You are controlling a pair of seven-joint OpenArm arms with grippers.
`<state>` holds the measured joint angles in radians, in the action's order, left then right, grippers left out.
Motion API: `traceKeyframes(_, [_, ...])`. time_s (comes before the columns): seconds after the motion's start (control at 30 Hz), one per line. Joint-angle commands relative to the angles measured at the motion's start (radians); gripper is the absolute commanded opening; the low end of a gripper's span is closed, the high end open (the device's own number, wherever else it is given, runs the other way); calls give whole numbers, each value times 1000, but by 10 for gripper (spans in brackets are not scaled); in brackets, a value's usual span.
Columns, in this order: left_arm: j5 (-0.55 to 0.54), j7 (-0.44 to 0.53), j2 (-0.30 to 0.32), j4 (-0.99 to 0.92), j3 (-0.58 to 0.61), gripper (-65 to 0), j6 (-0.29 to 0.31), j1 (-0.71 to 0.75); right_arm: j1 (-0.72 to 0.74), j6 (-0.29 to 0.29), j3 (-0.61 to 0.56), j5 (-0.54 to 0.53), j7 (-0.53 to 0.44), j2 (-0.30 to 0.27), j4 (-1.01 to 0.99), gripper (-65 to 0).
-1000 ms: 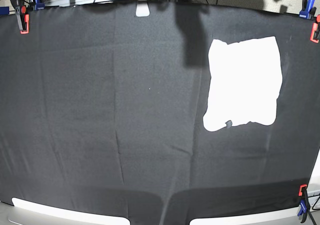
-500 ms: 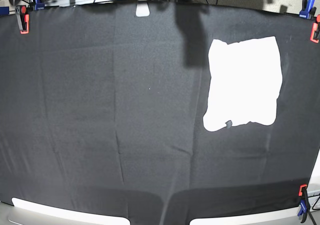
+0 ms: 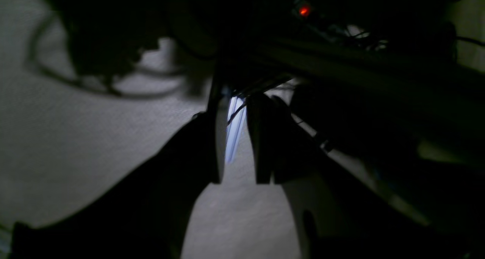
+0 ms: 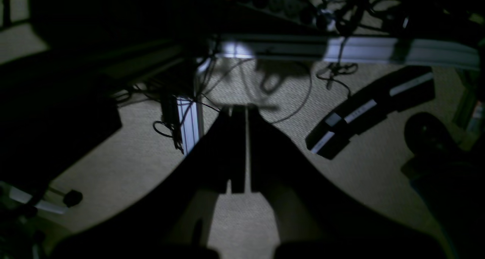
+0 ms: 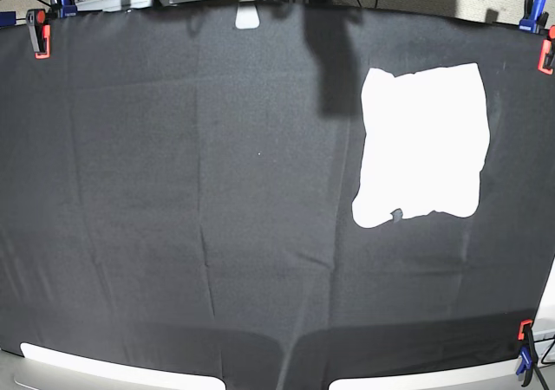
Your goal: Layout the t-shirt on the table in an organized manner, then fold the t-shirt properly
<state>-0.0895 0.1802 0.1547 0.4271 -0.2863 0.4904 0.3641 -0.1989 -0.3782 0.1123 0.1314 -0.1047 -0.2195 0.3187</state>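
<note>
The t-shirt lies folded into a plain white, roughly rectangular packet on the right half of the table, flat on the black cloth. Only the tip of one gripper shows in the base view, at the far edge. In the left wrist view my left gripper hangs over pale floor, open, with a clear gap and nothing between its fingers. My right gripper in the right wrist view is shut, its fingers almost touching, holding nothing. The shirt appears in neither wrist view.
Orange and blue clamps sit at the far left corner, far right corner and near right edge. A small white tab lies at the far edge. Beyond the table are cables and an aluminium rail.
The t-shirt has not moved. At the table's far left edge the dark shapes have shifted and now cover more of the rail there.
</note>
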Motion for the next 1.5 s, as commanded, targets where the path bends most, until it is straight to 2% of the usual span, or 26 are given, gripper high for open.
traceKeyframes(0.0, [-5,15,-1,3,0,-535,6,10,4,1,-18,0,-7,-13,-7,-650])
traceKeyframes(0.07, [-4,35,-11,6,0,-535,5,10,21,1,-80,11,-1,-14,-26,-650])
traceKeyframes(0.17, [-4,50,-16,6,-1,-535,3,10,50,3,-214,112,19,-7,-62,-650])
traceKeyframes(0.23, [-4,53,-19,6,-1,-535,3,10,63,40,-311,131,32,-4,-82,-650])
traceKeyframes(0.37, [-4,60,-27,7,-1,-535,3,10,66,249,-446,106,71,12,-90,-650])
traceKeyframes(0.47, [-4,87,-35,15,-1,-535,-22,10,67,395,-466,17,84,18,-90,-650])
traceKeyframes(0.53, [-2,86,-43,29,-1,-535,-69,10,69,470,-457,-37,83,22,-90,-650])
traceKeyframes(0.6, [26,87,-47,40,-1,-535,-84,10,69,513,-431,-69,78,26,-90,-650])
traceKeyframes(0.7, [41,87,-52,46,-1,-535,-84,6,69,525,-362,-90,44,35,-90,-650])
traceKeyframes(0.9, [40,61,-54,43,-1,-535,-100,-14,65,514,-232,-86,41,60,-90,-650])
traceKeyframes(1.17, [37,29,-63,-51,-1,-535,-170,-74,51,505,-224,-87,36,59,-91,-650])
traceKeyframes(1.47, [37,31,-64,-108,-1,-535,-188,-116,47,505,-224,-88,35,60,-92,-650])
